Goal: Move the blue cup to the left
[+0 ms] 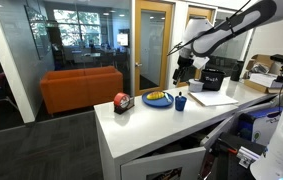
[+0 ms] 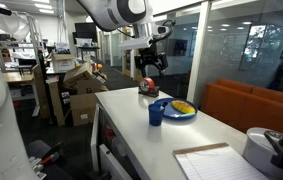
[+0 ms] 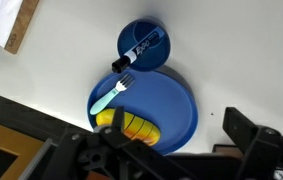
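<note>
Jaws stand spread, gripping nothing, as we see in the wrist view; gripper [image 1: 185,70] hangs above the table [image 1: 146,120]; blue cup [image 3: 143,45] stands upright just beside the plate [image 3: 171,105], which holds a fork [image 3: 111,95] and yellow food [image 3: 133,127]; a red-and-black object [image 1: 122,102] sits apart.

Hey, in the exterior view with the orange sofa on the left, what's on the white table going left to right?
red-and-black round object → plate with yellow food → blue cup → white paper
</note>
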Action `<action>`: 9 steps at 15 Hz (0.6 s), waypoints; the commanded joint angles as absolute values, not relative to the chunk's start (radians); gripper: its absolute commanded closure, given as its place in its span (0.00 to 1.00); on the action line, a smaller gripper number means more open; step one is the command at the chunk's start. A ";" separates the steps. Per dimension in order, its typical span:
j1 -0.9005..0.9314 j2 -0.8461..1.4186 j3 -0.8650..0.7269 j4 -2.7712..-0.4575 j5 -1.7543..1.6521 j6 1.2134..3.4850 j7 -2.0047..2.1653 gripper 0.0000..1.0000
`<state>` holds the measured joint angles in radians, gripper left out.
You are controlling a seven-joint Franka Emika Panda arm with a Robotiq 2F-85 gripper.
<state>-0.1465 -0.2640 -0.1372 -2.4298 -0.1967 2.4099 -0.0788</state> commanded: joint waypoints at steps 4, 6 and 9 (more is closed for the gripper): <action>-0.142 -0.216 -0.139 -2.385 -0.182 2.353 -0.099 0.00; -0.141 -0.199 -0.137 -2.369 -0.182 2.357 -0.095 0.00; -0.136 -0.158 -0.137 -2.340 -0.173 2.337 -0.097 0.00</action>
